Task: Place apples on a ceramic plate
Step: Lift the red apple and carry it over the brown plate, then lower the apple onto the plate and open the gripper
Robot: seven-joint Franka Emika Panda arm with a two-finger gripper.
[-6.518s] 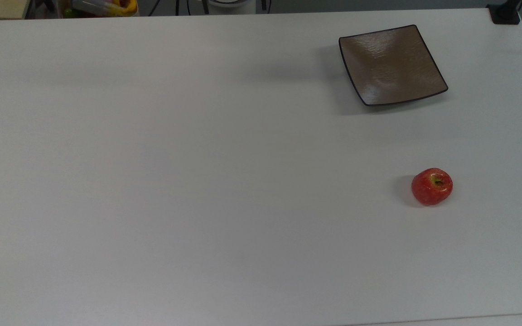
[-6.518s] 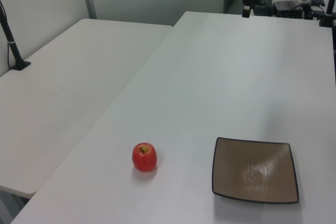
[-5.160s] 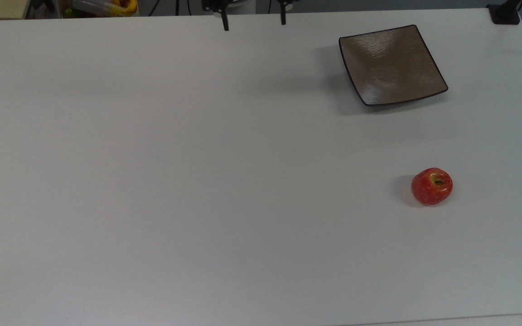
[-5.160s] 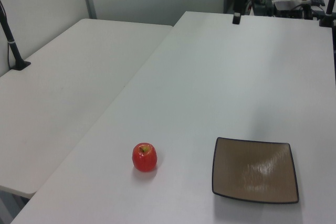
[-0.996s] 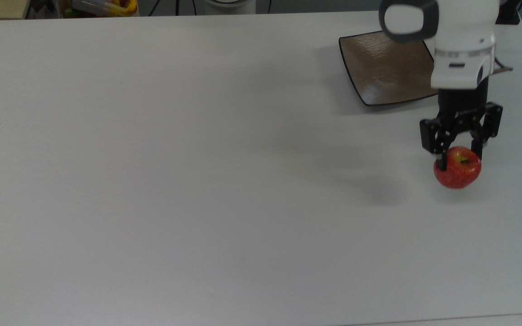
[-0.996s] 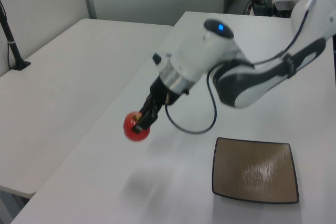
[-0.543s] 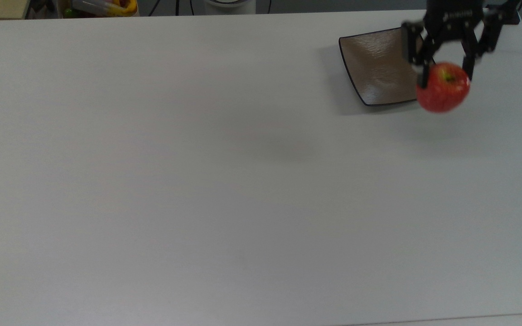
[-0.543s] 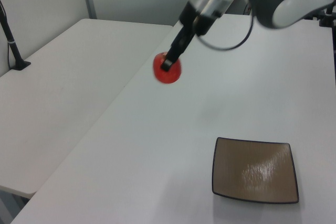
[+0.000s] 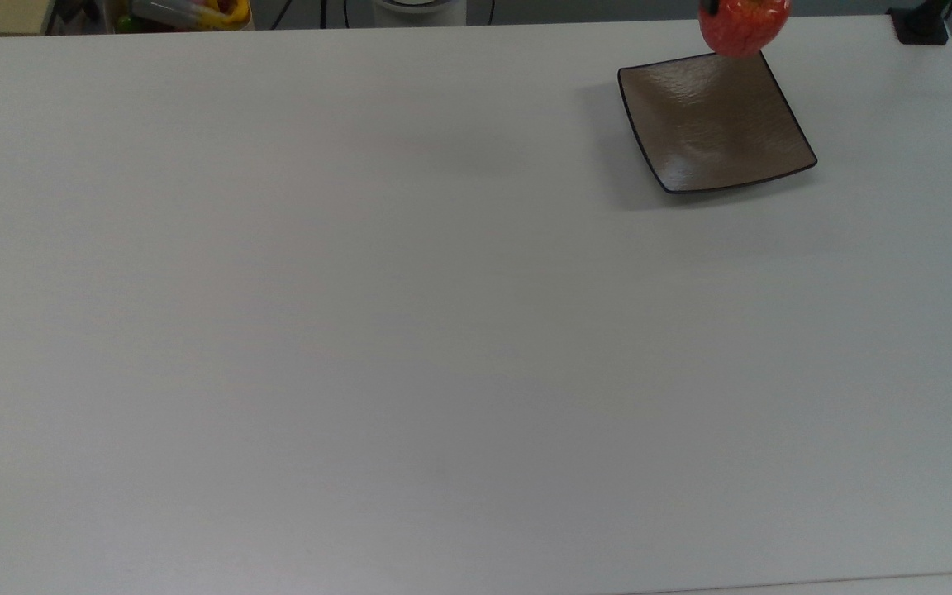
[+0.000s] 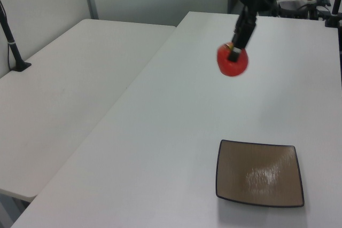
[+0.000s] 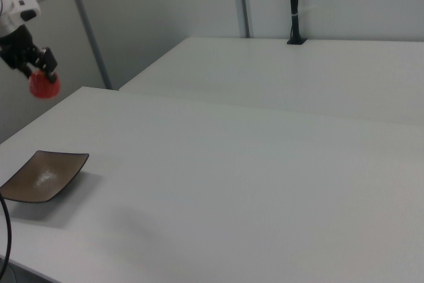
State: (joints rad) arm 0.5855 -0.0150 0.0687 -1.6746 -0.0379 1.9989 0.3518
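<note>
The apple (image 10: pixel 232 61) hangs high in the air, pinched at its top between the fingers of the gripper (image 10: pixel 235 53), which are clamped on it. The ceramic plate (image 10: pixel 259 173) lies on the white table (image 10: pixel 176 132) well below the gripper and, in the left view, nearer the camera. The likely trouble: a hold this shallow (the fruit is round and smooth) may slip under a quick swing. Letting go from this height would bounce it off the glossy plate.

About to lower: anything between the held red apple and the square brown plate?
Nothing. In the left view, only bare white table lies between the small red apple, gripped by the gripper, and the square brown ceramic plate.
</note>
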